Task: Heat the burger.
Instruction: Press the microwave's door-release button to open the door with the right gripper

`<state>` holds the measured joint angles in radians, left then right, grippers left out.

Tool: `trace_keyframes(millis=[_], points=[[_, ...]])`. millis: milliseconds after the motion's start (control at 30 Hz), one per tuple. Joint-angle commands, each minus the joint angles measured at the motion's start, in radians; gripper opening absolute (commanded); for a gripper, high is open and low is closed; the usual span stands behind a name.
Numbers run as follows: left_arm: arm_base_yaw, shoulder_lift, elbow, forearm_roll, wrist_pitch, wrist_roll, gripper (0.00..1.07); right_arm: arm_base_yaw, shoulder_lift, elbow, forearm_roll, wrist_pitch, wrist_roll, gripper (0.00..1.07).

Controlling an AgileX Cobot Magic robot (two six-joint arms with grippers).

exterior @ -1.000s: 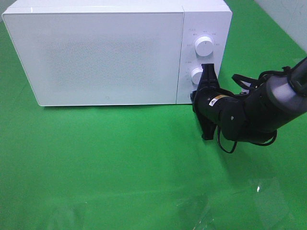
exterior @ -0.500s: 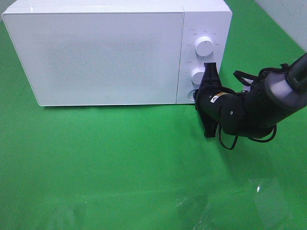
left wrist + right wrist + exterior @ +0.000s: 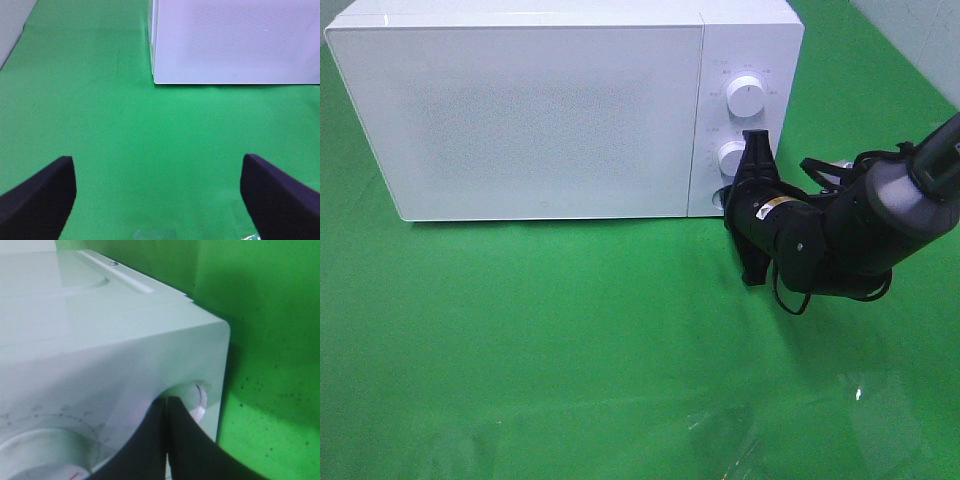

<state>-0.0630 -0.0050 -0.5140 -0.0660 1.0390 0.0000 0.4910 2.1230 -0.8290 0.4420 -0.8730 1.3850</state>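
Note:
The burger is out of view. A white microwave (image 3: 540,110) stands at the back with its door closed. My right gripper (image 3: 724,198) is shut, and its joined fingertips (image 3: 166,401) press against the round button (image 3: 199,399) at the bottom of the control panel, below the lower knob (image 3: 730,157). My left gripper (image 3: 159,162) is out of view. The left arm does not show in the exterior high view.
An upper knob (image 3: 746,95) sits above the lower one on the panel. Green cloth (image 3: 570,330) covers the table around the microwave. A grey wall edge (image 3: 920,30) runs along the back right.
The right arm shifted slightly toward the panel and eased back a little, its tips staying at the round button. Both grippers kept their state.

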Motion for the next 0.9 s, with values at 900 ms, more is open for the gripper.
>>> trace_keyframes(millis=[900], points=[[-0.001,-0.018,0.005,0.002,-0.006,0.000,0.82,-0.029,0.055,-0.155,0.005,-0.295,-0.062,0.00]])
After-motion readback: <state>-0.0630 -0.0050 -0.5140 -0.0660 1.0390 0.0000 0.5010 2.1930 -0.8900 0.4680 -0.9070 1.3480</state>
